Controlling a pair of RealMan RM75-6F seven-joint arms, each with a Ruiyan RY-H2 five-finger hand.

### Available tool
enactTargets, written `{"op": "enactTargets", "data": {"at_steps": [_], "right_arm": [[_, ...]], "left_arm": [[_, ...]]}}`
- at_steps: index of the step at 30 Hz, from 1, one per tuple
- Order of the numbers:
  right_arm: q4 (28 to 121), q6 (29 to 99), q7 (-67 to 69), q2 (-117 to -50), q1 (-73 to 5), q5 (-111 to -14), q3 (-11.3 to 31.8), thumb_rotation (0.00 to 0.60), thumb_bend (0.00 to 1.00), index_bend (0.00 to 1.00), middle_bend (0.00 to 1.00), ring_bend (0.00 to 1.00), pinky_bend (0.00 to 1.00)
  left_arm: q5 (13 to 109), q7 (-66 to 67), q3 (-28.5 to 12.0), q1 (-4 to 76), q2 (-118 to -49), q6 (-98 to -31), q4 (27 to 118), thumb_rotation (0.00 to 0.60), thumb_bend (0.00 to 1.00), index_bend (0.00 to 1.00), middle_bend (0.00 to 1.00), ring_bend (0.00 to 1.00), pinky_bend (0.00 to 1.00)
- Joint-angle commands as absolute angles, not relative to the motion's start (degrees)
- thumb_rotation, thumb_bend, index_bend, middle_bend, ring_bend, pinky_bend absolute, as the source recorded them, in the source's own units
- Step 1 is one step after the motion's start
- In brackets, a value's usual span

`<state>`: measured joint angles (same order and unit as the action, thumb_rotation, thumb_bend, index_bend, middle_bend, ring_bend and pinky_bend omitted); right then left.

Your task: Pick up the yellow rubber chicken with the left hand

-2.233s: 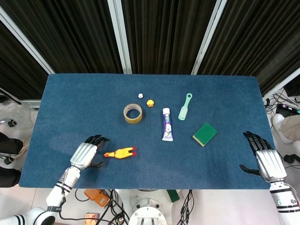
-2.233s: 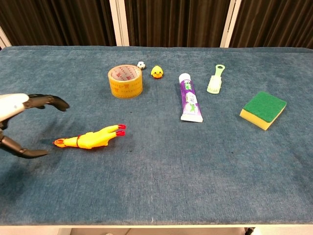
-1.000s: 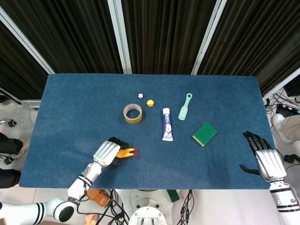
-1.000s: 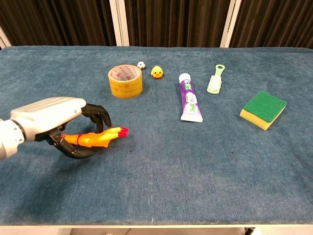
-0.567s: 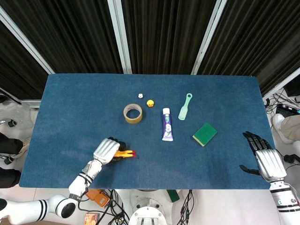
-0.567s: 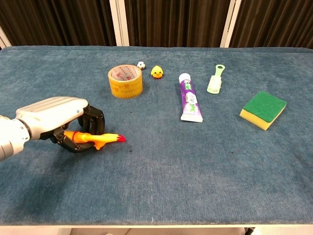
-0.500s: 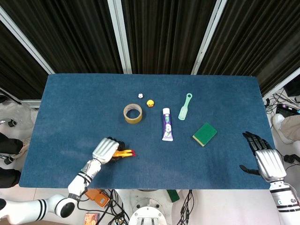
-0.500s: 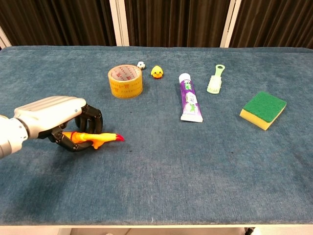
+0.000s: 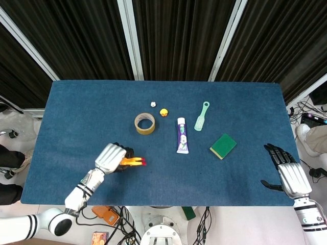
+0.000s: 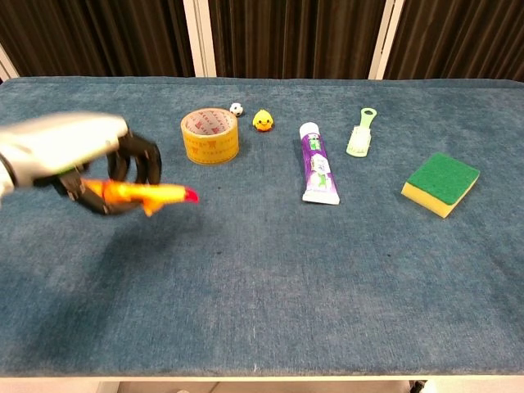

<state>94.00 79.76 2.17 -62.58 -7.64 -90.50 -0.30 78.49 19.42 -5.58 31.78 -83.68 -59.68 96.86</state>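
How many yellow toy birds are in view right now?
2. The rubber chicken is held in the left hand, off the table. A small yellow duck sits right of the tape roll. None appear hidden.

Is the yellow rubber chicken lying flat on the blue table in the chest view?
No, the left hand grips the yellow rubber chicken clear above the blue table.

Blue-covered table, black pleated curtains behind; white posts
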Motion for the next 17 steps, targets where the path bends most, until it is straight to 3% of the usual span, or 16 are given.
{"op": "enactTargets", "data": {"at_steps": [1, 10, 17], "right_arm": [[94.0, 79.7, 2.1, -62.6, -7.6, -90.5, -0.3, 0.600, 0.21, 0.08, 0.13, 0.16, 0.22], [94.1, 79.7, 1.6, -62.6, -7.6, -90.5, -0.4, 0.600, 0.21, 0.08, 0.13, 0.16, 0.22], [94.3, 79.6, 1.5, -62.6, -7.6, -90.4, -0.5, 0.600, 0.21, 0.08, 0.13, 0.16, 0.22]], "left_arm": [[78.4, 19.8, -8.2, 32.2, -78.7, -61.7, 101.7, 0.600, 0.46, 0.69, 0.68, 0.57, 0.47], [81.8, 7.7, -12.4, 30.5, -69.8, -67.8, 109.2, 0.600, 0.46, 0.69, 0.68, 0.57, 0.47], [83.8, -5.5, -12.9, 29.3, -64.5, -68.5, 112.4, 0.600, 0.46, 0.69, 0.68, 0.57, 0.47]]}}
